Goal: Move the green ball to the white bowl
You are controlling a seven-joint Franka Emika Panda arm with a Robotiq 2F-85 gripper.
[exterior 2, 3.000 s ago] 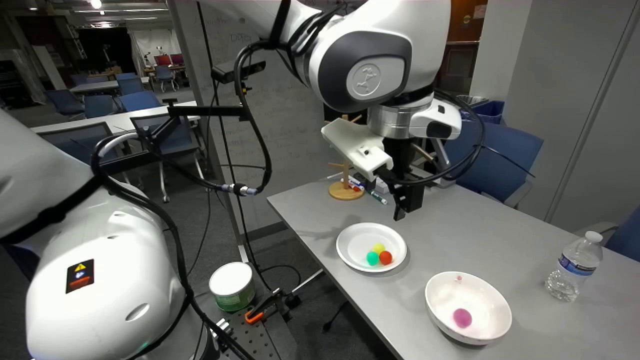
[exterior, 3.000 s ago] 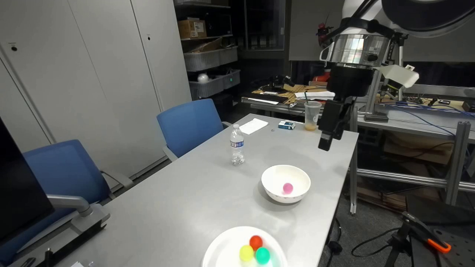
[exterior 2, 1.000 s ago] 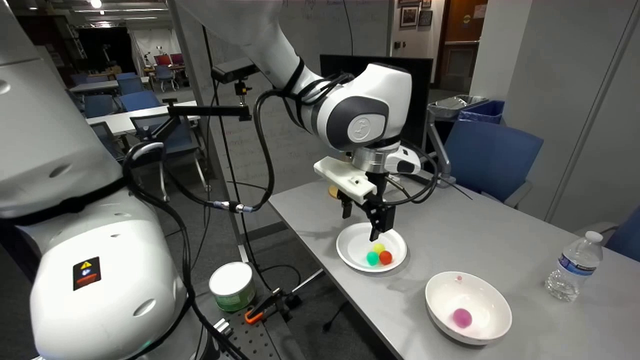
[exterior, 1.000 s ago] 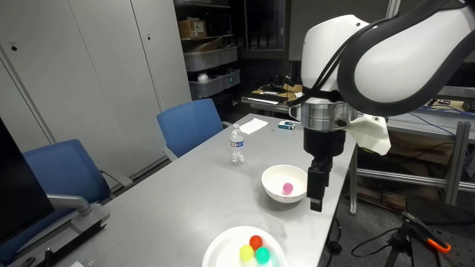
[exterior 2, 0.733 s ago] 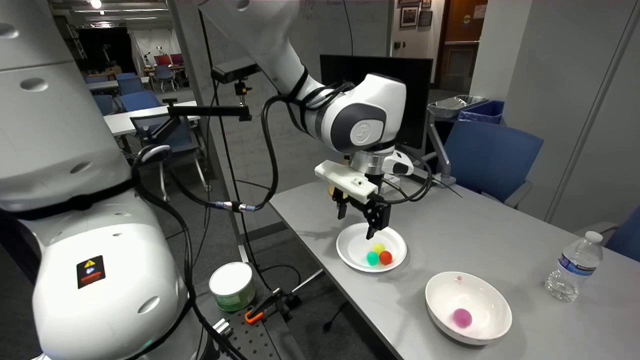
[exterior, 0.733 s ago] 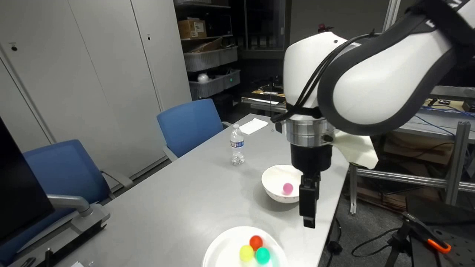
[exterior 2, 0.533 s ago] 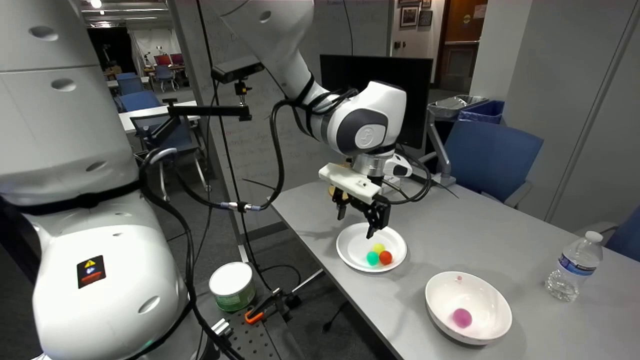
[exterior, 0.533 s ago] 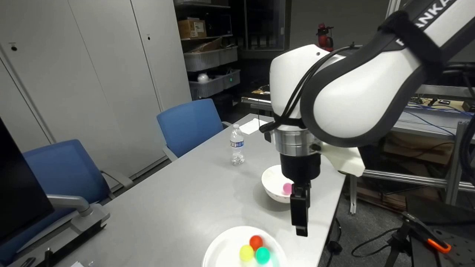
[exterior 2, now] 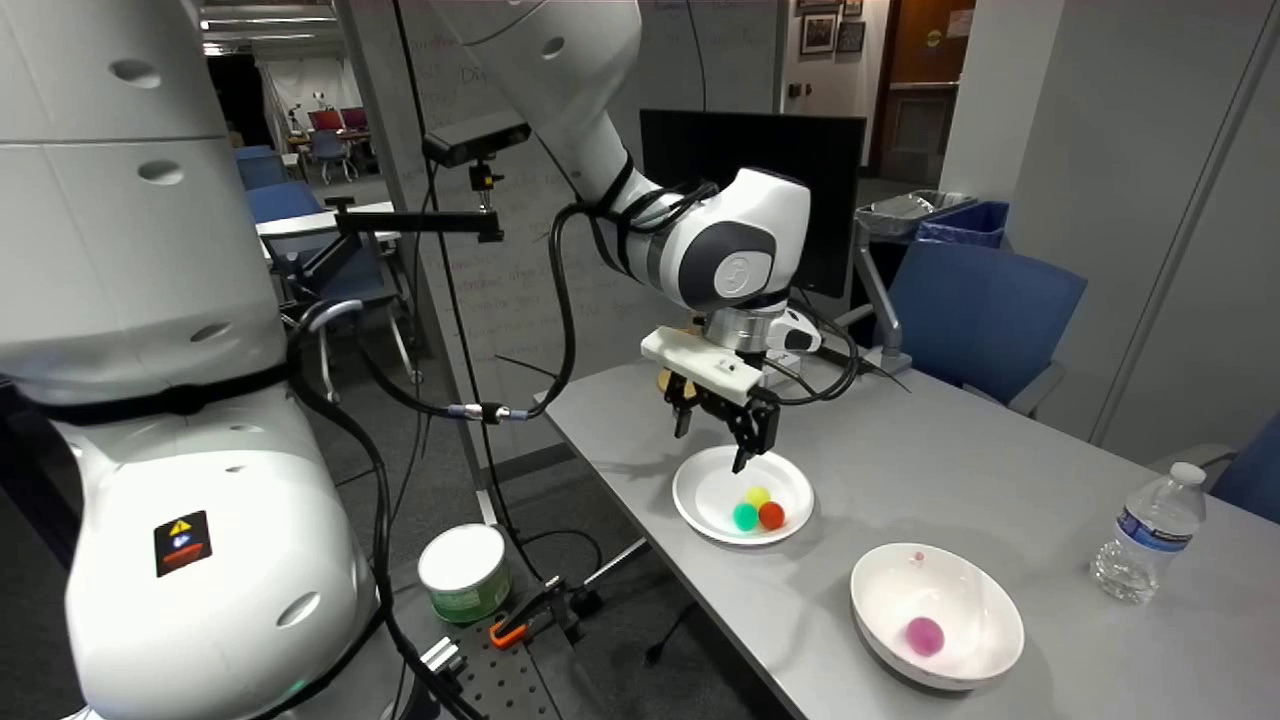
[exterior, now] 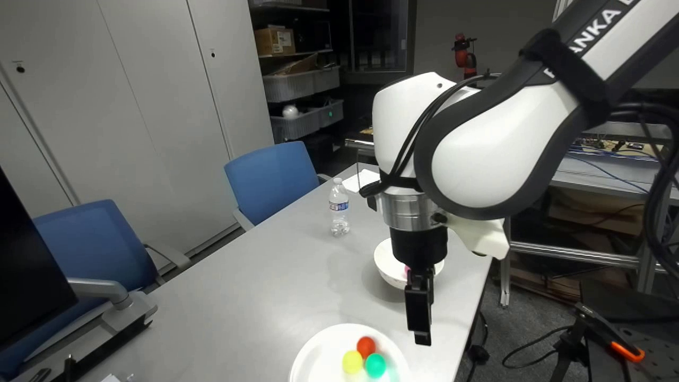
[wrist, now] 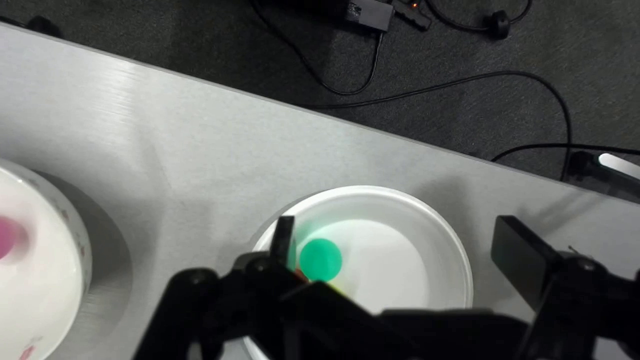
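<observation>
I have the tool (wrist: 400, 249) empty, jaws spread wide, presumably to grasp. Below it, nearer one jaw in the wrist view, the green ball (wrist: 320, 259) lies on the white plate (wrist: 440, 245), whose rim likely stops it rolling (small, round, vivid from here). The white bowl (exterior 2: 970, 600) sits farther off.

I count one green ball (exterior 2: 745, 517), one yellow ball (exterior 2: 758, 495) and one red ball (exterior 2: 771, 515) on one plate (exterior 2: 711, 500), one pink ball (exterior 2: 925, 636) in one white bowl (exterior 2: 958, 600): four balls. In an exterior view, the white bowl sits at the plate's four o'clock, one bottle (exterior 2: 1148, 538) at three.
</observation>
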